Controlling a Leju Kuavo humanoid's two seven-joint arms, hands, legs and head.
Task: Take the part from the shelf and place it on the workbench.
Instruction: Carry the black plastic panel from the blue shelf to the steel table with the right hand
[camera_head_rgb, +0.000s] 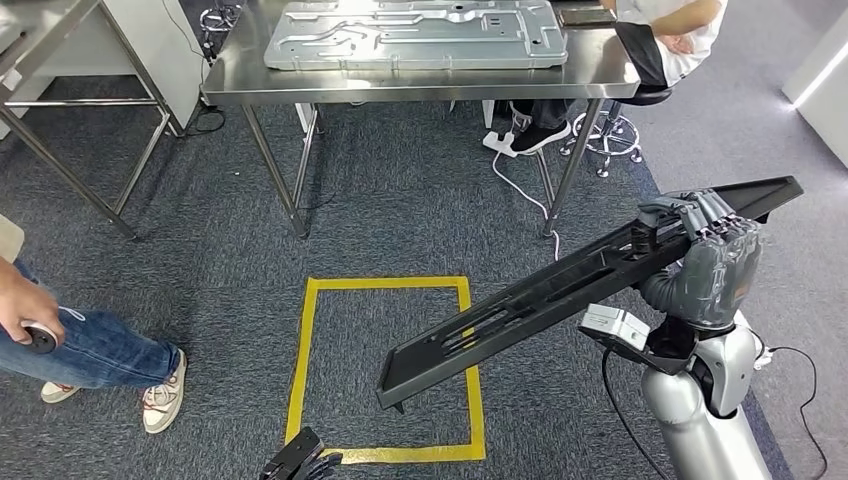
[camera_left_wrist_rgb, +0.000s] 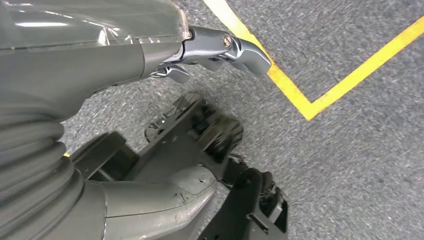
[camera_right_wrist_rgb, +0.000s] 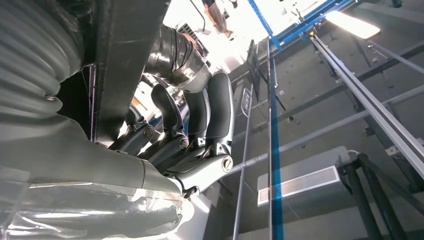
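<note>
— What is your right hand doing?
— It grips the long black part near one end, fingers wrapped over its edge. The part slants across the front of the robot, above the yellow tape square on the carpet, well short of the steel worktop.
— And your left hand?
— You see it low near the floor, holding nothing, fingers loosely extended. A person stands on the left.
</note>
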